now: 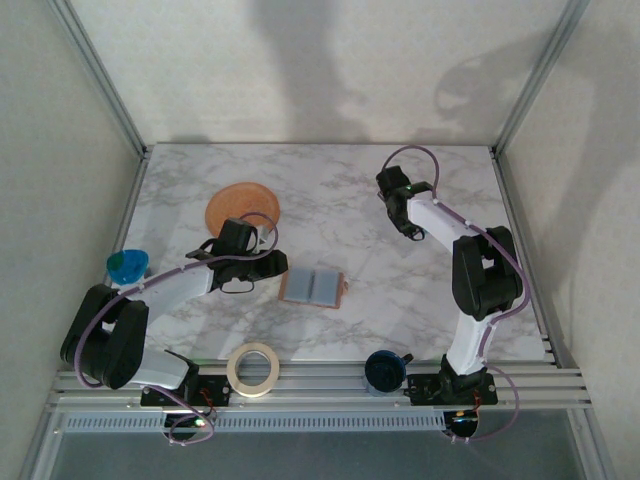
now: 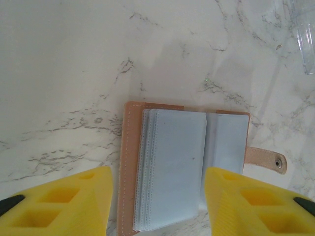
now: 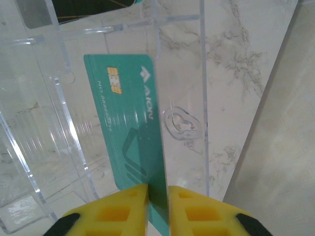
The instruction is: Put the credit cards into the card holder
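The card holder (image 1: 314, 287) lies open on the marble table, tan-pink leather with pale blue plastic sleeves (image 2: 177, 167) and a snap tab (image 2: 266, 160) sticking out to the right. My left gripper (image 2: 157, 209) hangs open just above its near edge, one yellow finger (image 2: 64, 201) on each side, touching nothing. In the top view it sits (image 1: 268, 266) just left of the wallet. My right gripper (image 3: 157, 206) is closing on the lower edge of a teal credit card (image 3: 130, 123), which stands upright inside a clear acrylic rack (image 3: 59, 98). The right gripper (image 1: 388, 188) is at the back right. The dark and whitish cards show at the top left of the right wrist view.
A round orange-brown disc (image 1: 243, 207) lies behind the left arm. A teal bowl (image 1: 127, 265) sits at the left edge. A tape roll (image 1: 252, 368) and a dark blue cup (image 1: 384, 371) rest on the front rail. Enclosure walls bound the table.
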